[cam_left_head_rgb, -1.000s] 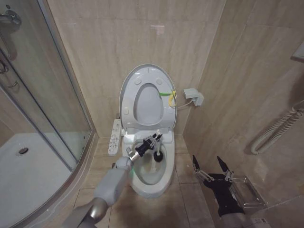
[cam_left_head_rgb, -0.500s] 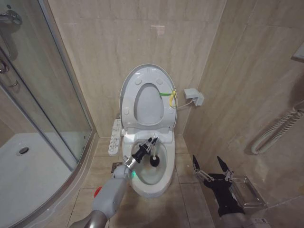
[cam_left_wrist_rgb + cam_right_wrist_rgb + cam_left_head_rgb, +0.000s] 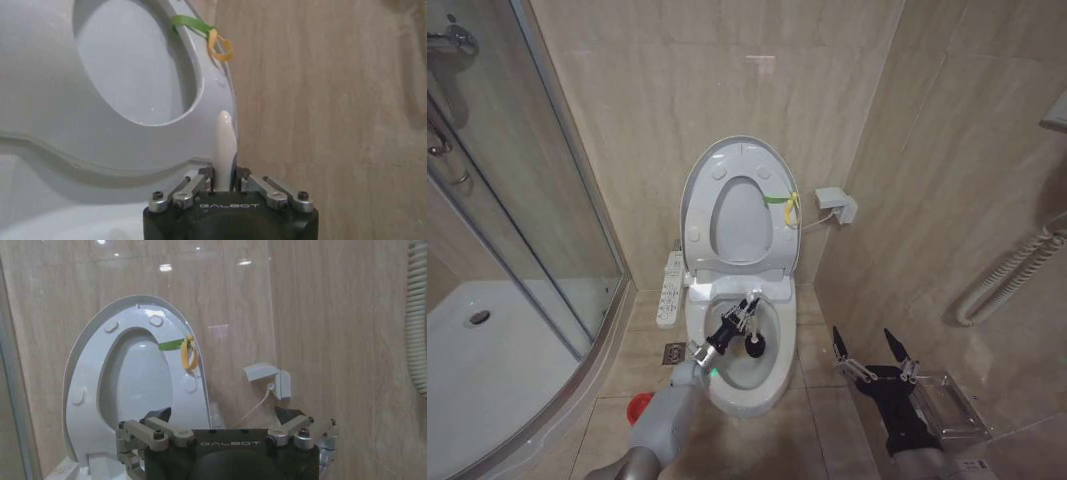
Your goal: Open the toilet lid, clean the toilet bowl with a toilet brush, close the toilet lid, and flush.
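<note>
My left gripper (image 3: 743,316) hangs over the open toilet bowl (image 3: 772,375), fingers clamped on the thin white stick handle of the toilet brush (image 3: 753,343) — its dark bristle head sits down inside the basin, near the water. In the left wrist view the handle (image 3: 225,145) rises smooth and rounded between the closed metal fingers. I judge the scrubbing step to be in hand; the next move calls for sweeping the head round the glossy ceramic wall without letting the slim handle twist in my grip. Behind the bowl the toilet lid (image 3: 703,170) stands upright against the tiled wall — a large glossy oval with round bumpers and a yellow-green strap (image 3: 783,203) at its edge, the ring-shaped seat (image 3: 774,244) raised against it. The small red cup holder (image 3: 638,408) sits on the floor beside the bowl. My right gripper (image 3: 874,352) waits well apart near the right-hand wall, fingers spread and empty.
</note>
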Tool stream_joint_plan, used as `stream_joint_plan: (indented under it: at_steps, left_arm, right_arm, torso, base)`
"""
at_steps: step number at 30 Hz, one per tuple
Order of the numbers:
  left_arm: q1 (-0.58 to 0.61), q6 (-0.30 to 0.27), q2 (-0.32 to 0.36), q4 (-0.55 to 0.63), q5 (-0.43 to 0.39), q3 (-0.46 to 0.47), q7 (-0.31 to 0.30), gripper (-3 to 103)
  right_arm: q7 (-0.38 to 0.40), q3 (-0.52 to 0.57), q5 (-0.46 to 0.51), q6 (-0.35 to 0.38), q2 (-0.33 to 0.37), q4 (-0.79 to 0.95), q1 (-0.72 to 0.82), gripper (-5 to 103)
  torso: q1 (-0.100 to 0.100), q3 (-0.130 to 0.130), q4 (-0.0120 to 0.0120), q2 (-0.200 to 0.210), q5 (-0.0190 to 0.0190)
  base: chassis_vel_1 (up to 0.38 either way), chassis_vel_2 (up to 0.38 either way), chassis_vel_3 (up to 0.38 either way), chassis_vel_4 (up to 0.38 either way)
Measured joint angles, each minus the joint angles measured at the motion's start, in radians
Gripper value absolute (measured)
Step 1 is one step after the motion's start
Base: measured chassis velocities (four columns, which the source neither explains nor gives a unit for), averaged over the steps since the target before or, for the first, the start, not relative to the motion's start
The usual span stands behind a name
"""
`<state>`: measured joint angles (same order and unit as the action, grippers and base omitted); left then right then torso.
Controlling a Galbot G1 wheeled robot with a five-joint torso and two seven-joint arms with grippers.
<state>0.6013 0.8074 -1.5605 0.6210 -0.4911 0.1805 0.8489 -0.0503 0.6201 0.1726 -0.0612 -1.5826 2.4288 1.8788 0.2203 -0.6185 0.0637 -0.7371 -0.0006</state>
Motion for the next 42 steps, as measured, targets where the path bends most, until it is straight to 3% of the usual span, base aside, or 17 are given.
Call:
stream_joint_plan:
  at_steps: [6,18,20,27,34,35,38,40,41,42]
  left_arm:
    - [-0.013,0.009,-0.007,0.09,0.073,-0.003,-0.017,19]
    - [-0.015,0.015,0.007,-0.037,0.09,0.006,0.02,19]
    - [-0.011,0.015,0.021,-0.008,0.099,0.006,0.027,19]
    - [-0.018,-0.014,0.019,0.085,0.065,-0.021,0.028,19]
    - [0.018,-0.013,0.022,0.019,0.048,-0.03,0.046,19]
    - [0.018,-0.003,0.02,-0.005,0.06,-0.024,0.053,19]
    - [0.024,0.004,0.029,-0.02,0.093,-0.014,0.058,19]
    - [0.034,0.003,0.042,-0.017,0.121,-0.01,0.059,19]
    - [0.042,0.0,0.052,0.001,0.142,-0.013,0.064,19]
    - [0.044,-0.012,0.069,0.038,0.151,-0.012,0.064,19]
  right_arm:
    - [0.0,0.0,0.0,0.0,0.0,0.0,0.0,100]
    - [0.0,0.0,0.0,0.0,0.0,0.0,0.0,100]
    - [0.0,0.0,0.0,0.0,0.0,0.0,0.0,100]
    - [0.0,0.0,0.0,0.0,0.0,0.0,0.0,100]
    - [-0.001,0.0,0.0,0.0,0.001,0.0,0.0,100]
    - [0.0,0.0,0.0,0.0,0.0,0.0,0.0,100]
    - [0.0,0.0,0.0,0.0,0.0,0.0,0.0,100]
    - [0.0,0.0,0.0,0.0,0.0,0.0,0.0,100]
    - [-0.001,0.0,0.0,0.0,0.001,0.0,0.0,100]
    - [0.0,0.0,0.0,0.0,0.0,0.0,0.0,100]
  torso:
    - [0.001,0.0,0.0008,0.001,0.0004]
    - [0.0,0.001,-0.0001,-0.001,0.0012]
    - [0.0,0.0,0.0,0.0,-0.0007]
    - [0.001,0.0,0.0009,0.001,0.0004]
    - [0.0,0.0,-0.001,0.0,0.001]
    - [0.0,0.001,0.0,-0.001,0.0016]
    - [-0.001,0.001,-0.0007,-0.001,0.002]
    - [0.0,0.0,0.0003,0.0,0.0011]
    - [0.001,-0.002,-0.001,0.001,-0.0027]
    - [0.001,-0.001,0.0016,0.001,-0.0009]
  base:
    - [0.0,0.0,0.0,0.0]
    - [0.0,0.0,0.0,0.0]
    - [0.0,0.0,0.0,0.0]
    - [0.0,0.0,0.0,0.0]
    - [0.0,0.0,0.0,0.0]
    - [0.0,0.0,0.0,0.0]
    - [0.0,0.0,0.0,0.0]
    - [0.0,0.0,0.0,0.0]
    - [0.0,0.0,0.0,0.0]
    - [0.0,0.0,0.0,0.0]
